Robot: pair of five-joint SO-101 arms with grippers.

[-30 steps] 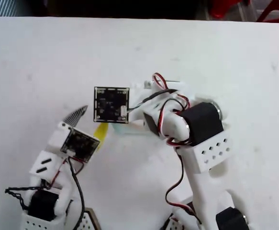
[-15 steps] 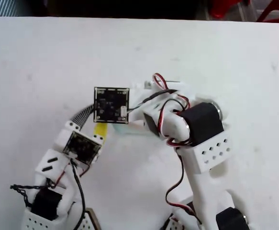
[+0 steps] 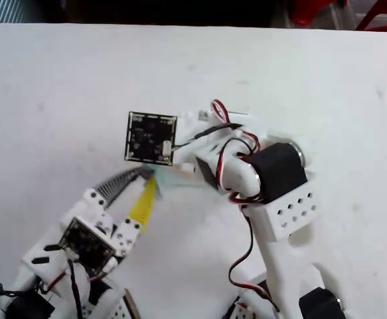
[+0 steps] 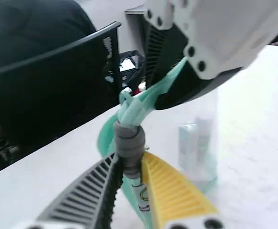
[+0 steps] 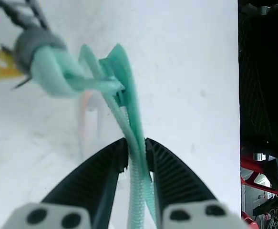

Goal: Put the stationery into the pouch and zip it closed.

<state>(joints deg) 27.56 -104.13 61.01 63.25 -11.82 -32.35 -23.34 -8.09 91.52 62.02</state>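
Left hand [image 4: 130, 161] clamped on grey zip pull [image 4: 128, 138]; right hand [image 5: 136, 151] clamped on teal pouch [image 5: 122, 71] edge. Label print [image 4: 142, 194] unreadable.

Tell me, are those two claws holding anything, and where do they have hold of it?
Both hold the pouch. The right gripper pinches its teal zipper edge; the left gripper grips the grey zipper pull.

Left arm [image 3: 80, 232] and right arm [image 3: 283, 212] are rocking white shells, black servos, red wiring; left pincer [image 4: 129, 161] is sporting one yellow finger [image 4: 174, 193], one grey.
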